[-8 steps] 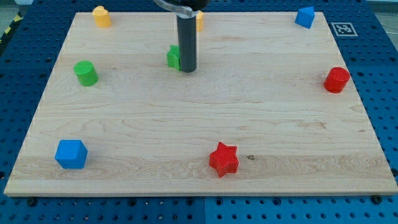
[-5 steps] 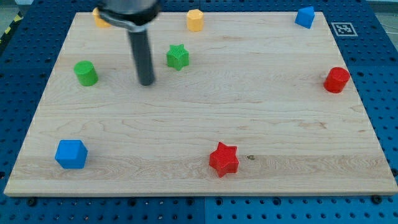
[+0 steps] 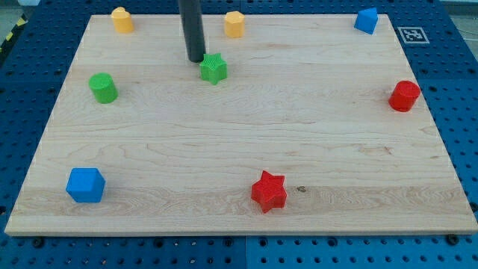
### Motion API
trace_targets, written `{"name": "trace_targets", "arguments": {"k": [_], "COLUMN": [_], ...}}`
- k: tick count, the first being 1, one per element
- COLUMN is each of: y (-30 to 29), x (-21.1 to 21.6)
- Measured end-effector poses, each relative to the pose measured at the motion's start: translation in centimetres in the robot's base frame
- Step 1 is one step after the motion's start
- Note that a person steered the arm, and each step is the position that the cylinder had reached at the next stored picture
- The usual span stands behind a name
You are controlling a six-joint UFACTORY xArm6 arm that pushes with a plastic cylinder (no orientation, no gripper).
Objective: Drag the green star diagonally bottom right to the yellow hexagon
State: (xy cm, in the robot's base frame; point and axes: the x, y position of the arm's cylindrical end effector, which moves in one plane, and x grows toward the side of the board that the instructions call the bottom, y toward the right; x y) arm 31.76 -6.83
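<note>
The green star (image 3: 213, 69) lies on the wooden board (image 3: 239, 134) in its upper middle. The yellow hexagon (image 3: 234, 24) stands near the top edge, up and to the right of the star. My tip (image 3: 196, 59) is just to the upper left of the green star, close to it or touching it. The dark rod rises from there out of the view's top.
A second yellow block (image 3: 122, 19) is at the top left. A green cylinder (image 3: 103, 87) is at the left. A blue cube (image 3: 84, 185) is at the bottom left. A red star (image 3: 269, 191) is at the bottom middle. A red cylinder (image 3: 404, 96) is at the right, a blue block (image 3: 366, 20) at the top right.
My tip went from the star's right side round to its lower left, then up to its upper left. The green star has stayed where it was.
</note>
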Motion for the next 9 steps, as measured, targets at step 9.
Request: {"name": "trace_targets", "arguments": {"k": [9], "y": [2.3], "x": [2.1]}}
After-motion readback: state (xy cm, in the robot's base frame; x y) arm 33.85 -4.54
